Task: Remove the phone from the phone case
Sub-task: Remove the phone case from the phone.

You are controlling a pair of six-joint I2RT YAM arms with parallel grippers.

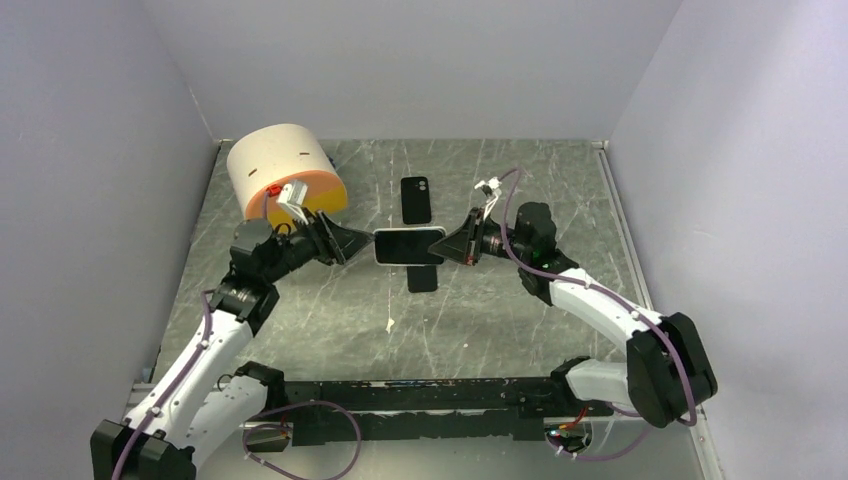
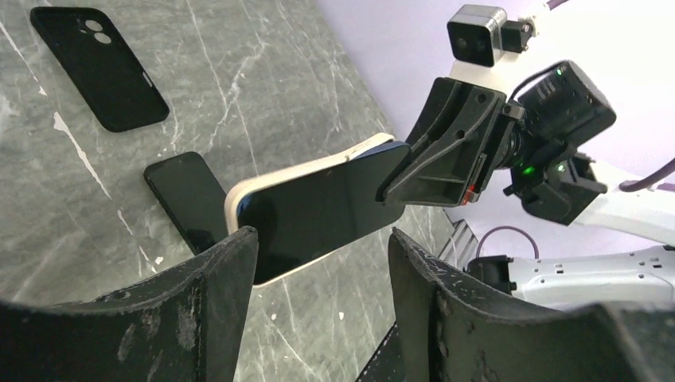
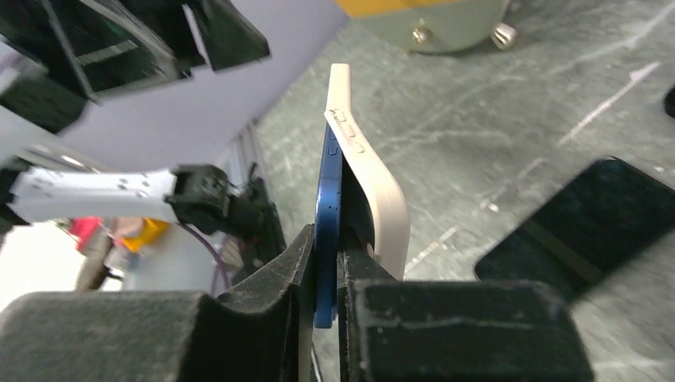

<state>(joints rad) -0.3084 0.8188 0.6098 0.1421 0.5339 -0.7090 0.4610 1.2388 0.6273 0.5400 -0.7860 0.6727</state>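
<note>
Your right pincer (image 1: 447, 244) is clamping the blue phone (image 3: 327, 199) by one end and holding it in the air above the middle of the desk (image 1: 320, 320). In the right wrist view its jaws are closed down tight. One finger (image 3: 271, 274) is pressing the phone's outer face, and the other is sitting wedged between the phone and the cream case (image 3: 376, 187). At that end the case is bowing away from the phone, while at the far end it is hugging the phone's edge.

Your left pincer (image 1: 352, 243) is standing wide open and gripping nothing, its two fingers (image 2: 211, 306) flanking the phone's free end. Whether either finger is touching the case cannot be told from these views.

Directly beneath the raised phone, a black phone (image 1: 423, 279) is lying flat on the desk, partly hidden from above. A black case (image 1: 416, 200) is lying flat beyond it toward the desk's far edge, with its camera cut-outs showing. A cream cylinder (image 1: 280, 170) with an orange face is lying on its side in the far left corner, just behind your left arm's wrist.
</note>
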